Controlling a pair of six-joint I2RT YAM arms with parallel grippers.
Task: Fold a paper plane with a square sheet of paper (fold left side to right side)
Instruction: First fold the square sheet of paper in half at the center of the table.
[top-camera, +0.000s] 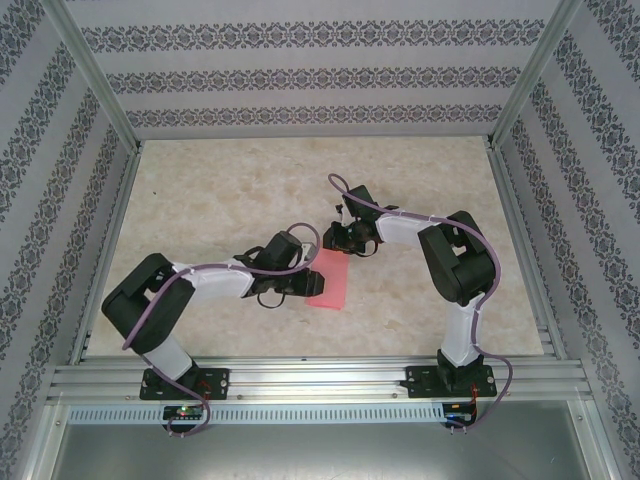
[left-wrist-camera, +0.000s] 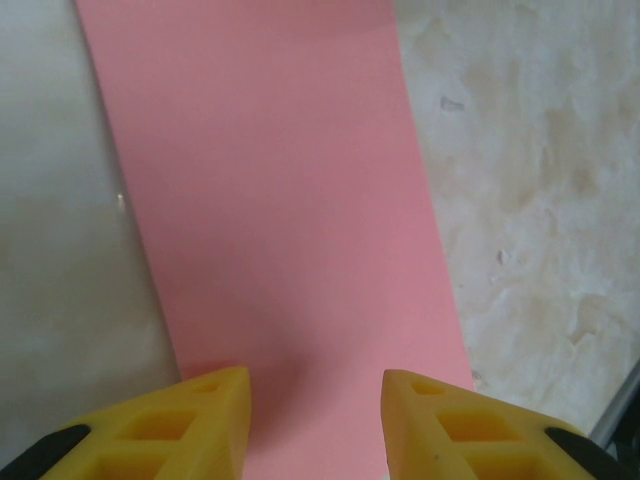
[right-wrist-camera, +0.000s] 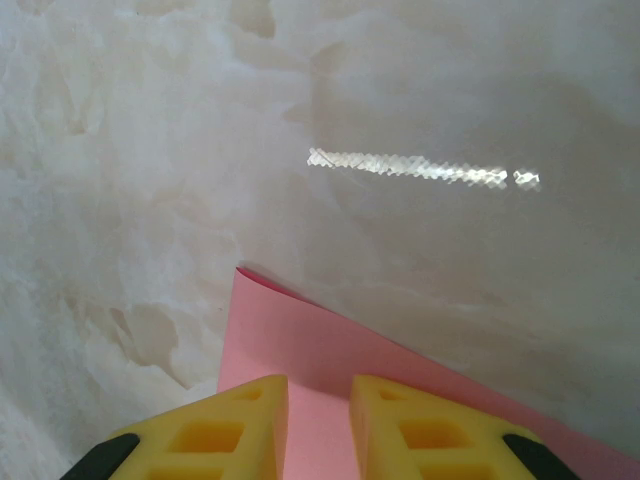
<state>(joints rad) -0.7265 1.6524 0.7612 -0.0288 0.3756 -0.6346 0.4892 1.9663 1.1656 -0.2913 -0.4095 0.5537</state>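
The square sheet of paper (top-camera: 332, 287) lies on the table folded in half, a salmon-red upright rectangle. In the left wrist view the paper (left-wrist-camera: 280, 200) runs away from me as a long flat strip. My left gripper (top-camera: 306, 279) is over its left side, and its jaws (left-wrist-camera: 315, 385) stand apart above the paper's near end with nothing between them. My right gripper (top-camera: 336, 241) is at the paper's far corner. Its yellow fingers (right-wrist-camera: 240, 425) stand a narrow gap apart, tips down on the paper (right-wrist-camera: 300, 340), where the two layers' corner (right-wrist-camera: 243, 272) gapes slightly.
The pale marbled tabletop (top-camera: 220, 190) has free room on every side of the paper. Aluminium frame rails (top-camera: 300, 380) run along the near edge, and patterned walls (top-camera: 300, 70) close in the back and both sides.
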